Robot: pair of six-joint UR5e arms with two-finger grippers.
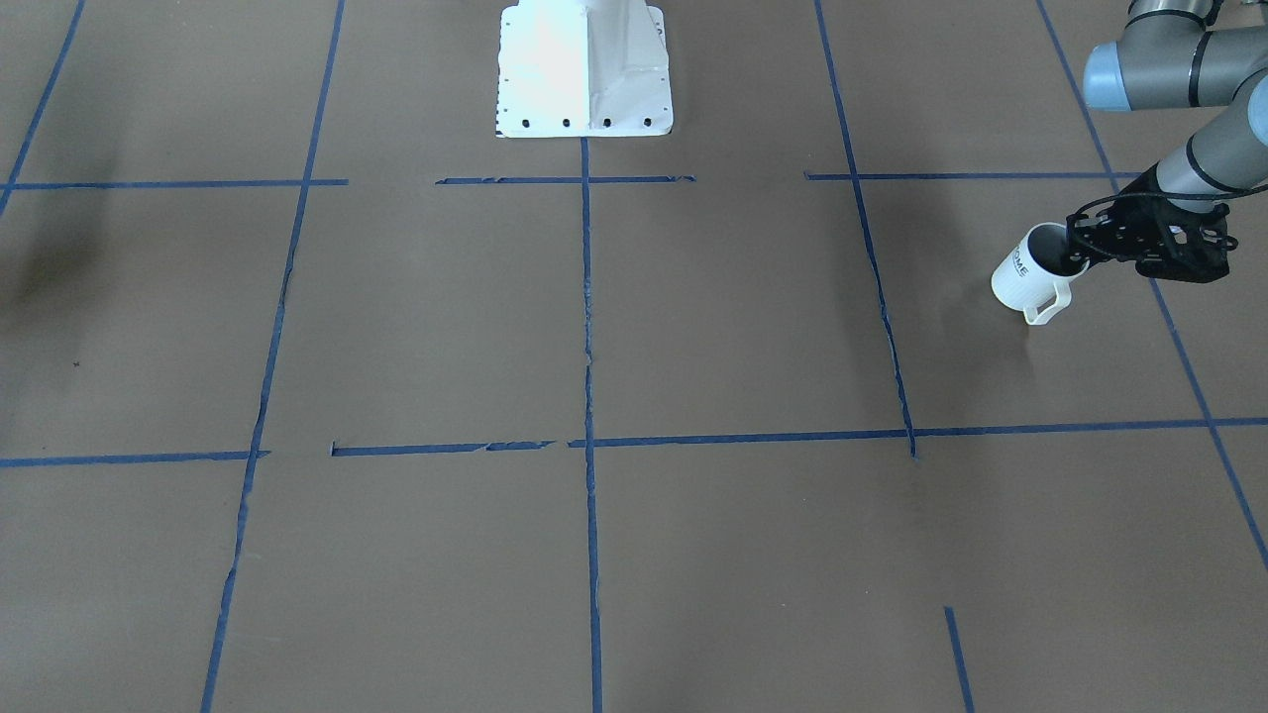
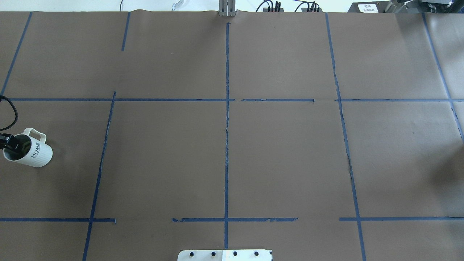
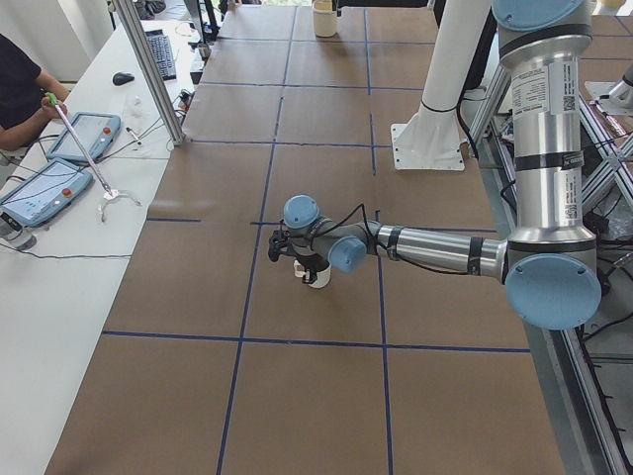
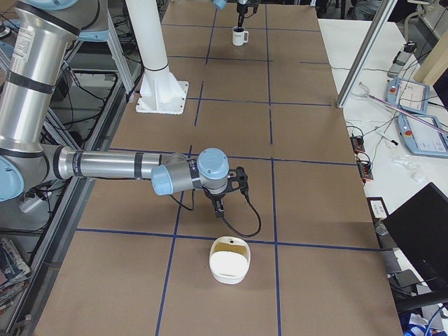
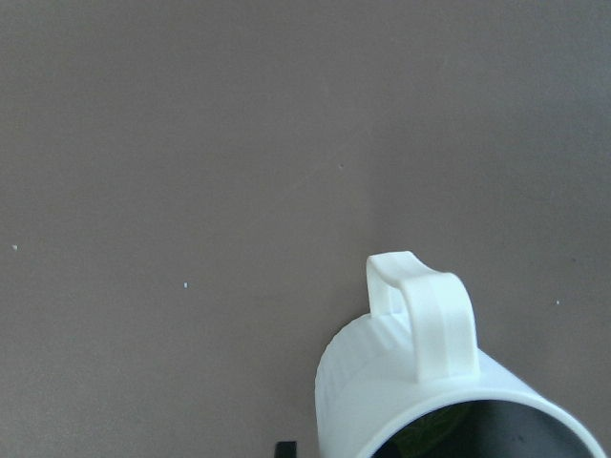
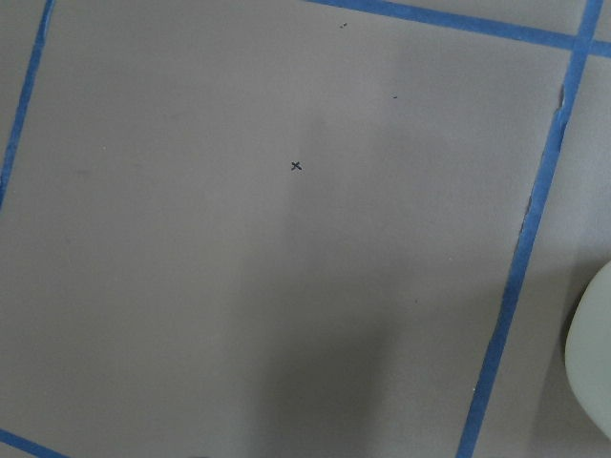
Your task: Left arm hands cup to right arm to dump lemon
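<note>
The off-white cup (image 1: 1025, 282) with "HOME" on its side stands near the table's left end, handle toward the far side. It also shows in the overhead view (image 2: 34, 152). My left gripper (image 1: 1078, 253) is closing on the cup's rim, one finger inside the mouth; in the overhead view (image 2: 11, 142) it is at the left edge. A yellow-green glimpse of the lemon (image 5: 430, 442) shows inside the cup (image 5: 410, 391). My right gripper (image 4: 219, 204) hangs low over the table's right end, far from the cup; it is open.
A white bowl (image 4: 229, 261) sits on the table just in front of the right gripper; its edge shows in the right wrist view (image 6: 594, 372). The white robot pedestal (image 1: 584, 69) stands at the table's middle. Blue tape lines grid the brown surface.
</note>
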